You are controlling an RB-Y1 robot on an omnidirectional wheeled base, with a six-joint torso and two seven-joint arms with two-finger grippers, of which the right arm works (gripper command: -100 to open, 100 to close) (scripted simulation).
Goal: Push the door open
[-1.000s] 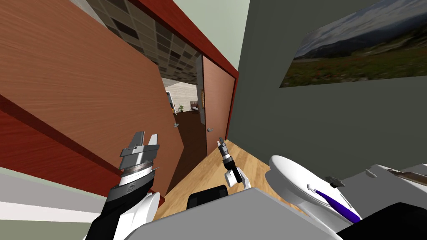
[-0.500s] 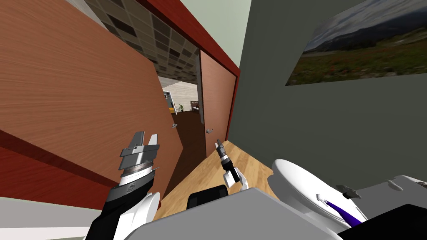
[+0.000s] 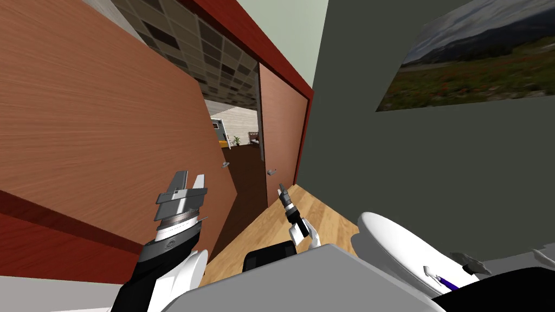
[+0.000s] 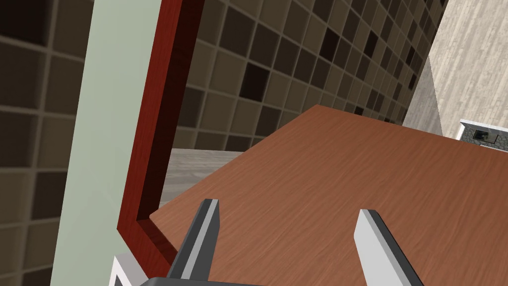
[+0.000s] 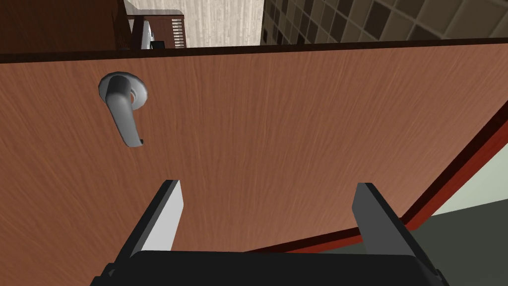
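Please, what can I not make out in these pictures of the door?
Whether the right tool touches the brown wooden right-hand door: the right wrist view faces the panel squarely, and in the head view the tool is too small.
The distant furniture beyond that door: too small in the head view.
The landscape picture on the dark grey wall: cut off by the head view's right edge.

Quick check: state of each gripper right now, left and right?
Left gripper: jaws open, holding nothing, facing the left door leaf.
Right gripper: jaws open, holding nothing, facing the right door leaf beside its grey handle.
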